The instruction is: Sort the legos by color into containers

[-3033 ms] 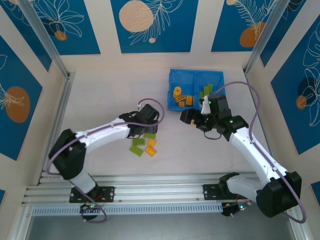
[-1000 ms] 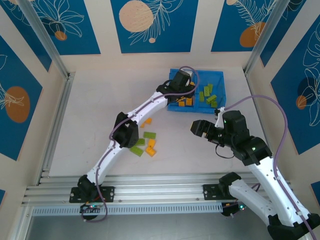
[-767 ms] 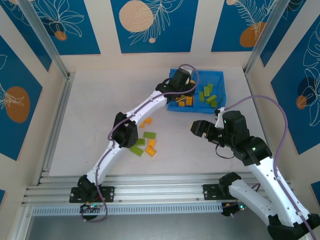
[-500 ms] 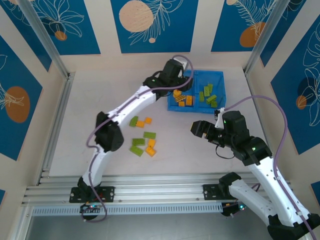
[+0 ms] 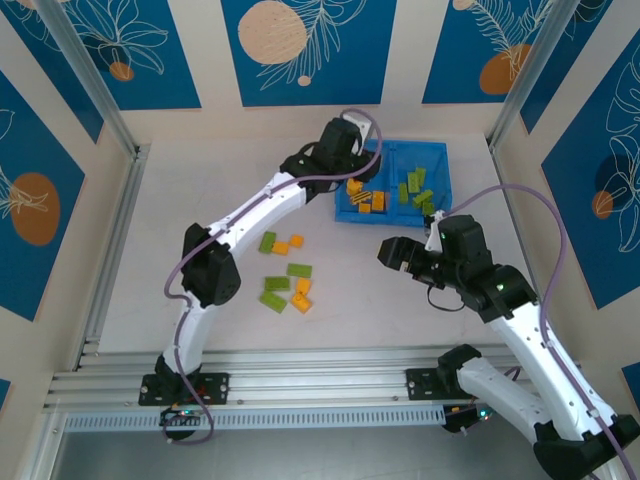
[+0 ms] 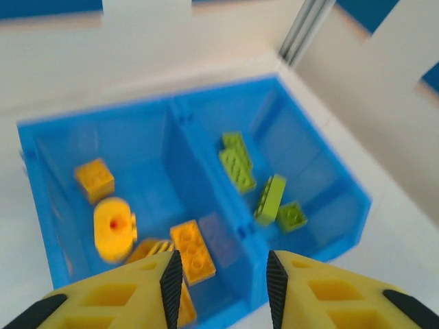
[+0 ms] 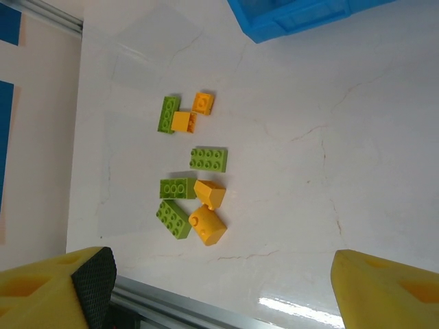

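While empty and spread, left hand (image 6: 223,275) above blue bin (image 6: 312,154), orange-yellow legos (image 6: 192,251) below it.

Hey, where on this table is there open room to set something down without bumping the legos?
Bare table lies left of the loose legos, out to the side rail, and between those legos and the right hand. It is crowded at the lego cluster and inside the blue bin.
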Robot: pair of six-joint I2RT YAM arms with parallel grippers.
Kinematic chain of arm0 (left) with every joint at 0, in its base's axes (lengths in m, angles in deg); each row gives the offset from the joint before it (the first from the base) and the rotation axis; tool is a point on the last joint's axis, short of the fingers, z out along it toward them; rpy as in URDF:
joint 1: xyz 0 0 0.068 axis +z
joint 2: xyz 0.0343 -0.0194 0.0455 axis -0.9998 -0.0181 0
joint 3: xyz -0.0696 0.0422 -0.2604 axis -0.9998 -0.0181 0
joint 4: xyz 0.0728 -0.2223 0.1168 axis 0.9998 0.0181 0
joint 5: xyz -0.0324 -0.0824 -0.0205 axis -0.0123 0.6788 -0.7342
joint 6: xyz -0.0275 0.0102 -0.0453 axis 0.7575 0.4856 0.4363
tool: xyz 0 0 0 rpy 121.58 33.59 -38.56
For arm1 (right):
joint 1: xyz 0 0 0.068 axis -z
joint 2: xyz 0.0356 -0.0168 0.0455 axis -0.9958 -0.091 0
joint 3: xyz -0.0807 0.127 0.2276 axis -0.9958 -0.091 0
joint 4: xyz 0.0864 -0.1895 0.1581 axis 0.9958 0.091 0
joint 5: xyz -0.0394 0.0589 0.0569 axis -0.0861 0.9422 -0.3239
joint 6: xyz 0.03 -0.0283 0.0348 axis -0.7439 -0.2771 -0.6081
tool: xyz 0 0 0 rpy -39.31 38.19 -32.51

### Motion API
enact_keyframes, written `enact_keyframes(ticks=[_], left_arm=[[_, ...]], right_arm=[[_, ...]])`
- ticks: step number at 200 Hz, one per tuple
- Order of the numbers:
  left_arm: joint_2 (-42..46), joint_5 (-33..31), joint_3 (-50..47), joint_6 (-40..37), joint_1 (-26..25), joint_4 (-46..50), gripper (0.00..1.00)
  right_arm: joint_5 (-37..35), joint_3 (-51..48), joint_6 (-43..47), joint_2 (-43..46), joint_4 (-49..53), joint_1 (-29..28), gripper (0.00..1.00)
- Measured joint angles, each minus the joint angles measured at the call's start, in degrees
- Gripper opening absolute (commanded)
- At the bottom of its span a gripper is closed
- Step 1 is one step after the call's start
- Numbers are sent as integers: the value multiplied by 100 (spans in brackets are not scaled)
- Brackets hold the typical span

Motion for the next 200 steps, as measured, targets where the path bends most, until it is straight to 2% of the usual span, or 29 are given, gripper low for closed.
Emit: enact_keyframes(ticks=[19,33,51,73,96,124,149,160,167,181,200], left_arm=[[422,31,-1086,-13,-2,-260,43],[1104,35,-2131,-81,-2,-409,43],[2424,35,-3414,-393,-2,-535,46],[4275,35,-4415,-1078,-2,-518,53],[6061,-61,-5123,-1915,-2,-297,61],[7556,-584,-5982,-2736,-2,385,67],[8616,-1121,-6951,-3235,-2,1016,73],[9023,-1261,-7355,-3362,-2,1196,86],[9304,-1305,-7611,-3517,-2,1281,91],[9796,-1311,-8000,-3674,-2,1353,95],[10104,-1270,-8260,-3849,-2,1349,98]], right_arm=[[-9,0,111,63,57,-4,84],[-4,-2,219,35,72,-37,84],[-2,0,358,-175,39,-208,83],[-48,39,490,-756,-127,-704,83],[-160,328,682,-1845,-415,-1451,83],[-382,1211,1012,-3510,-680,-2114,82],[-501,2210,1097,-4872,-813,-2352,75],[-599,2664,1040,-5412,-846,-2402,70],[-649,2955,997,-5755,-883,-2424,67],[-835,3565,903,-6437,-892,-2444,61],[-1259,4590,820,-7412,-743,-2452,60]])
